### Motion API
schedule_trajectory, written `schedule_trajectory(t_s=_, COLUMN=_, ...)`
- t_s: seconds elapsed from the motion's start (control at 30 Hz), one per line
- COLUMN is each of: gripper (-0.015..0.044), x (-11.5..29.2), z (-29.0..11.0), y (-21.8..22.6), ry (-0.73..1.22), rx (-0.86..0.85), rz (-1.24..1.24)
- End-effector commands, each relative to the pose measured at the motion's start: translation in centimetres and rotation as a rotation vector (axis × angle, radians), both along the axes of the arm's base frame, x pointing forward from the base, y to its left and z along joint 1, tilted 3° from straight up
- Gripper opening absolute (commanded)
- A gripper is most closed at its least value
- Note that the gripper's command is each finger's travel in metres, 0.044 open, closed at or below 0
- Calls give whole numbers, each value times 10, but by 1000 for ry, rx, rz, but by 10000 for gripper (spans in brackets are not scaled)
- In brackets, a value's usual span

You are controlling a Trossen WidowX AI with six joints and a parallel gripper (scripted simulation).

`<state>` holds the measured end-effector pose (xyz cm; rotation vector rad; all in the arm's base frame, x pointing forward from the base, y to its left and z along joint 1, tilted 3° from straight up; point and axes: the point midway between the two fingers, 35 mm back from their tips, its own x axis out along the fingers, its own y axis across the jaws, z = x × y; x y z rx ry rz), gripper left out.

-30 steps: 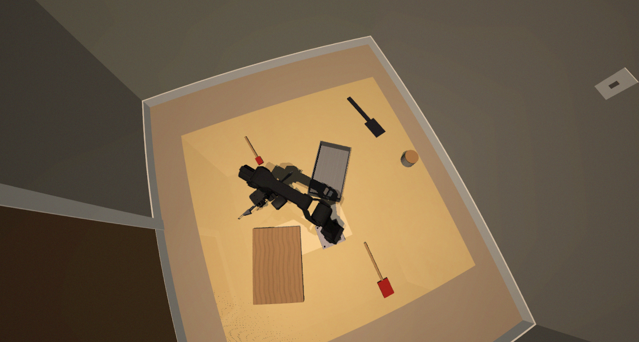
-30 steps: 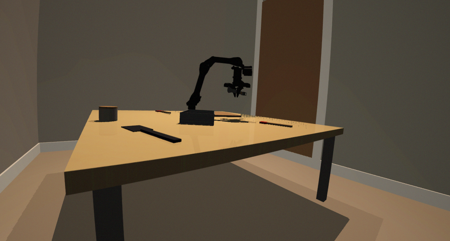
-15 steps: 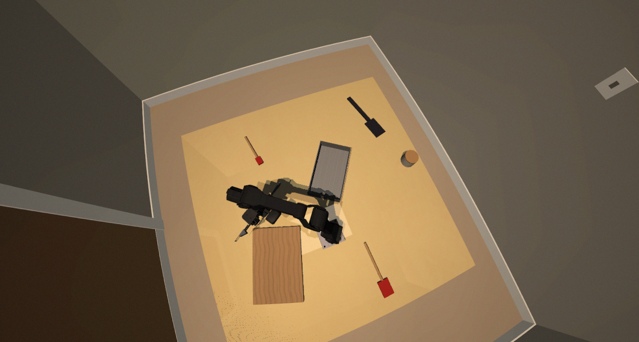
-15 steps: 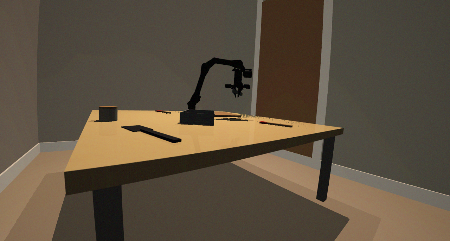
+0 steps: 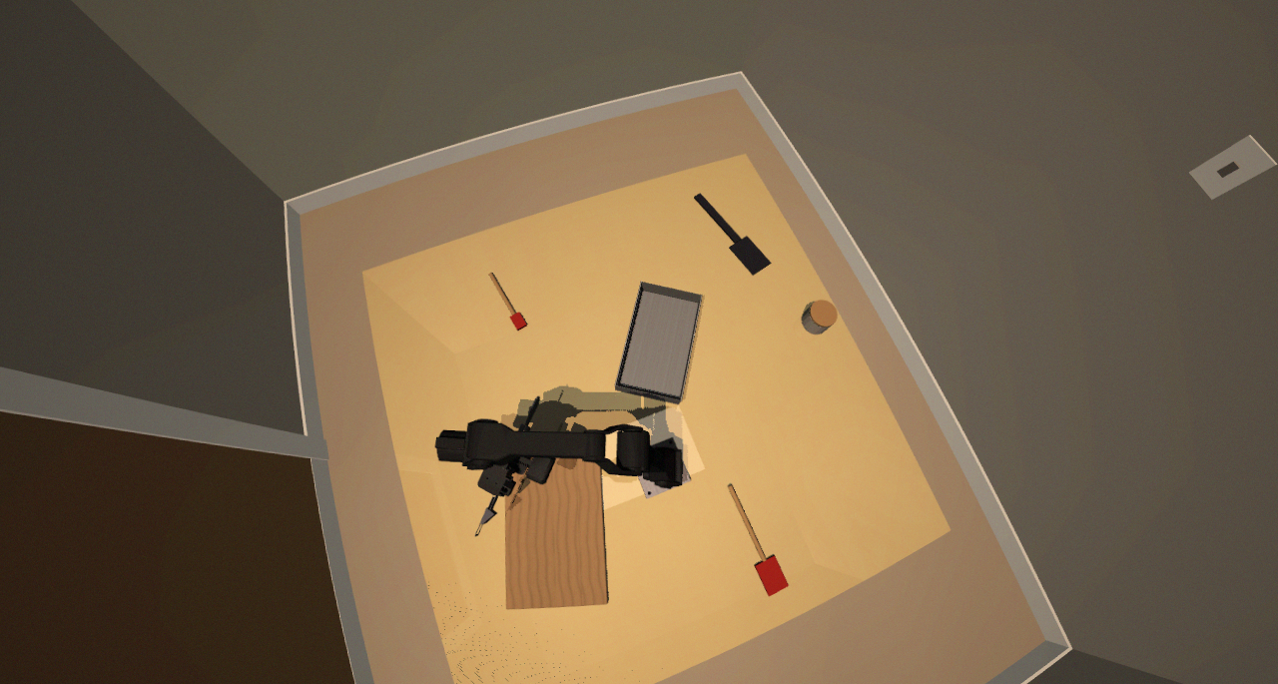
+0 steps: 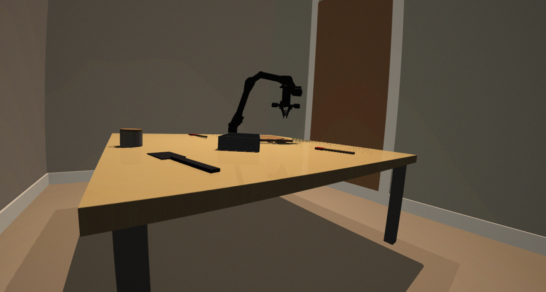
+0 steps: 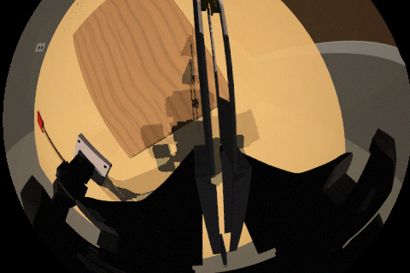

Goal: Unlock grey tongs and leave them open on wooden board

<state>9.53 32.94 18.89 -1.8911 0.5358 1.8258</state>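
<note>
My gripper (image 5: 511, 485) (image 6: 284, 113) (image 7: 210, 153) is shut on the grey tongs (image 5: 485, 514) (image 7: 201, 46) and holds them high above the table. The tongs lie roughly level, and their two arms stand close together. They hang over the back left corner of the wooden board (image 5: 553, 546) (image 7: 125, 63), which lies flat on the table. The roasting tin (image 5: 661, 341) (image 6: 238, 142) stands empty behind the arm. In the side view the tongs show end-on and are hard to make out.
The arm's base (image 5: 661, 478) stands to the right of the board. A black spatula (image 5: 737, 238) (image 6: 183, 160) and a round canister (image 5: 818, 316) (image 6: 131, 137) are at the far right. A red spatula (image 5: 755, 541) (image 6: 334, 149) lies at the front, a smaller one (image 5: 509, 303) at the back left.
</note>
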Motion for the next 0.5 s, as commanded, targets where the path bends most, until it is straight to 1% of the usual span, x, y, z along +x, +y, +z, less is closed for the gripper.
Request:
schedule_trajectory(t_s=0.0, gripper=-150, x=-19, z=-1, y=6, ry=-4, rx=-2, rz=48)
schedule_trajectory(t_s=0.47, gripper=-150, x=-102, z=-5, y=16, ry=-5, rx=-14, rz=274)
